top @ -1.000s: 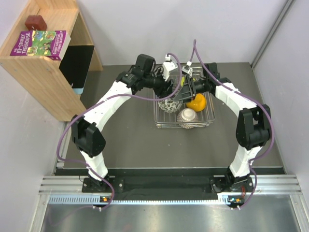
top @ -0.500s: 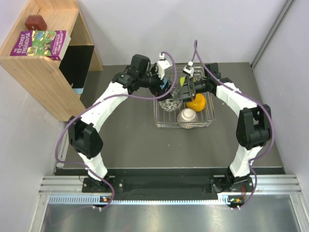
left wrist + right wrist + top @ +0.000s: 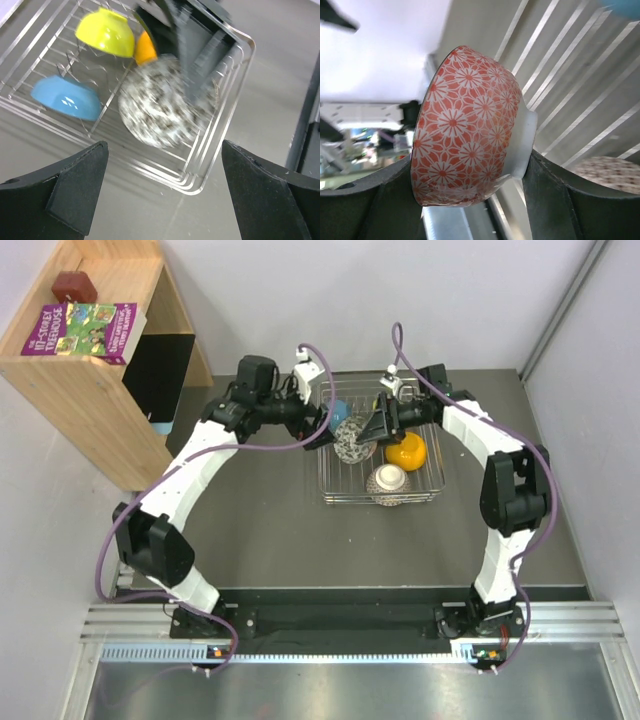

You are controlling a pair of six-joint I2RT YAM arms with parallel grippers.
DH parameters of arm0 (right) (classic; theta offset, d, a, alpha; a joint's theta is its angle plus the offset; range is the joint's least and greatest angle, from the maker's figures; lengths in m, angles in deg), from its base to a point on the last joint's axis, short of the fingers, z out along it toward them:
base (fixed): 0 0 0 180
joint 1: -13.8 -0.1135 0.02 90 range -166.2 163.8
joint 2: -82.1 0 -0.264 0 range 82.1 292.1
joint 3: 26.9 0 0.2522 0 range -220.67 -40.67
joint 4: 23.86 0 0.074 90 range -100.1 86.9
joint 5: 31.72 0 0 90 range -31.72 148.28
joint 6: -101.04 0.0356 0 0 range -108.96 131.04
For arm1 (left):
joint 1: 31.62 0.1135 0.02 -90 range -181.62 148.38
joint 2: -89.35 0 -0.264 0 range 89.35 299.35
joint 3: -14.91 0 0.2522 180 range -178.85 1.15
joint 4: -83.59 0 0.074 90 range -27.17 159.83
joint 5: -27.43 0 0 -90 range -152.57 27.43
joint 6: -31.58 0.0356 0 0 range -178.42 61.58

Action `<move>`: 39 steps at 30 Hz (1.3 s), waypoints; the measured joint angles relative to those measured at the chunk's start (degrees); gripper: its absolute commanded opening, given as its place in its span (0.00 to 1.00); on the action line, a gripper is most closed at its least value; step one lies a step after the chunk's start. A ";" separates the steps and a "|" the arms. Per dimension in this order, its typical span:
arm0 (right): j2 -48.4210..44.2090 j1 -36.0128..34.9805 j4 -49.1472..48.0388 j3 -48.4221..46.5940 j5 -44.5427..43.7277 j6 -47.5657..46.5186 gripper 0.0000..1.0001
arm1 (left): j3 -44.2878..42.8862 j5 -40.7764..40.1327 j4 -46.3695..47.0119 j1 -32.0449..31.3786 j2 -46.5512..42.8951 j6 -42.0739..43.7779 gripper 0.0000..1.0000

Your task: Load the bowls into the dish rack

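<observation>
The dish rack (image 3: 325,475) holds the blue bowl (image 3: 343,412), the orange bowl (image 3: 407,451) and another patterned bowl (image 3: 388,478), which sits near the rack's front. The yellow-green bowl (image 3: 106,32) shows clearly only in the left wrist view, beside the orange one. My left gripper (image 3: 325,422) is open and empty just outside the rack's left rim (image 3: 220,135). My right gripper (image 3: 372,432) holds the lattice bowl, pinkish-red outside, over the rack. Its jaws are spread wide, and the pinkish-red bowl (image 3: 470,125) fills the gap, white foot against the right finger.
A wooden shelf (image 3: 100,370) with books stands at the far left. Walls close the back and right. A metal rail (image 3: 350,625) runs along the near edge by the arm bases.
My left arm has pulled back to the left, away from the lattice bowl. The right gripper and the lattice bowl have shifted slightly toward the far side. The pinkish-red bowl has come down with the right gripper.
</observation>
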 measured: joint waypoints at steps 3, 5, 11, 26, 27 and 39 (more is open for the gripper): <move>1.73 0.15 2.23 -2.93 -4.74 -1.70 0.00 | 3.30 1.42 -0.02 1.66 -2.49 -0.09 0.99; 2.43 0.15 2.99 -4.46 -7.54 -2.54 0.00 | 4.90 2.34 -0.09 3.61 -3.65 -0.26 0.99; 3.10 -0.24 5.16 -8.31 -16.13 -4.70 0.00 | 9.20 4.07 -0.13 10.45 -6.56 -0.52 0.99; 3.28 -10.16 10.56 -12.79 -38.77 -14.05 0.00 | 17.18 4.04 -1.22 17.11 -12.46 0.42 0.99; 3.26 -11.02 10.84 -12.79 -40.54 -14.84 0.00 | 17.66 4.04 -1.33 17.53 -12.76 0.52 0.99; 3.23 -19.80 11.02 -12.63 -62.58 -23.23 0.00 | 24.70 5.01 -1.07 22.69 -17.92 0.85 0.99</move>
